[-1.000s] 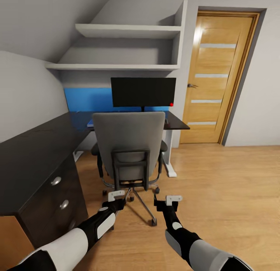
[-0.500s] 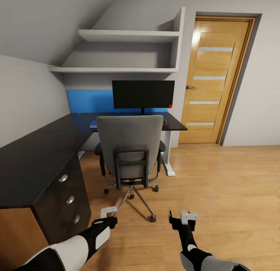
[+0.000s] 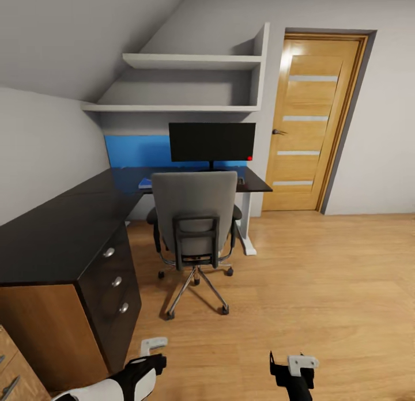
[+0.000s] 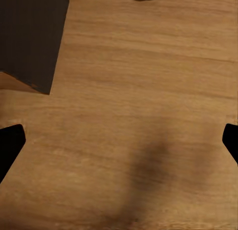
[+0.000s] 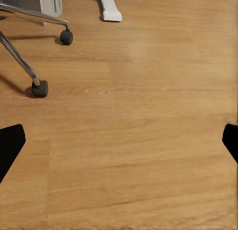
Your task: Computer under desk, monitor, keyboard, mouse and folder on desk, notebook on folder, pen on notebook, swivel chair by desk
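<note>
Glossy black L-shaped desk (image 3: 63, 228) with round silver knobs, flat black monitor (image 3: 212, 142) standing on it, grey padded swivel chair (image 3: 195, 216) on chrome castor base tucked before it, matte wood-grain floor (image 3: 323, 286), left gripper (image 4: 119, 145) and right gripper (image 5: 119, 145) both spread wide, empty.

Swivel chair (image 3: 195, 216) pulled up at the desk (image 3: 69, 228), back toward camera. Monitor (image 3: 212, 142) on desk behind chair. Door (image 3: 314, 121) beside desk.
</note>
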Controlling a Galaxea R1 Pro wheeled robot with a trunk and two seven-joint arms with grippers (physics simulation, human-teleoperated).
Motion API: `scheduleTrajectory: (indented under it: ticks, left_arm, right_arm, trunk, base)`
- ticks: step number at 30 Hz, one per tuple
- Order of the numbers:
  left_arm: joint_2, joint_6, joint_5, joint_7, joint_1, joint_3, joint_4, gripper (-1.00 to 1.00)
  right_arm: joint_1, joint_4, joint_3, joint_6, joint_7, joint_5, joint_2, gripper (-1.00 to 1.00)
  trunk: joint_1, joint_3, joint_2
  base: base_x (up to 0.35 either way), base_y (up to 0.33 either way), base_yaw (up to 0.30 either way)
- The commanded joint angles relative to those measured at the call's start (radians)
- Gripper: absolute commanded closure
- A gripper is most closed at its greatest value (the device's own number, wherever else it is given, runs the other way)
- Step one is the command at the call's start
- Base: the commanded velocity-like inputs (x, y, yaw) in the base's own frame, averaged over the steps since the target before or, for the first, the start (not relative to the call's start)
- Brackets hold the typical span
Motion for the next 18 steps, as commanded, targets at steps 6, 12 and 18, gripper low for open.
scheduleTrajectory:
  ticks: [6, 12, 18]
  left_arm:
    - [0.005, -0.002, 0.006, 0.004, 0.105, -0.009, -0.001, -1.0]
    - [0.027, -0.002, 0.006, 0.003, 0.241, -0.011, 0.0, -1.0]
    - [0.035, -0.002, 0.006, 0.002, 0.247, -0.01, 0.0, -1.0]
  right_arm:
    - [0.046, 0.003, 0.01, 0.001, -0.002, -0.003, 0.004, -1.0]
    - [0.093, 0.003, 0.01, 0.002, -0.002, -0.003, 0.004, -1.0]
    - [0.094, 0.003, 0.01, 0.002, -0.002, -0.003, 0.004, -1.0]
  trunk:
    - [-0.023, 0.018, 0.042]
    - [-0.046, 0.037, 0.084]
    - [-0.069, 0.056, 0.126]
  base:
    - [-0.031, 0.0, 0.0]
    - [0.0, 0.0, 0.0]
    - [0.0, 0.0, 0.0]
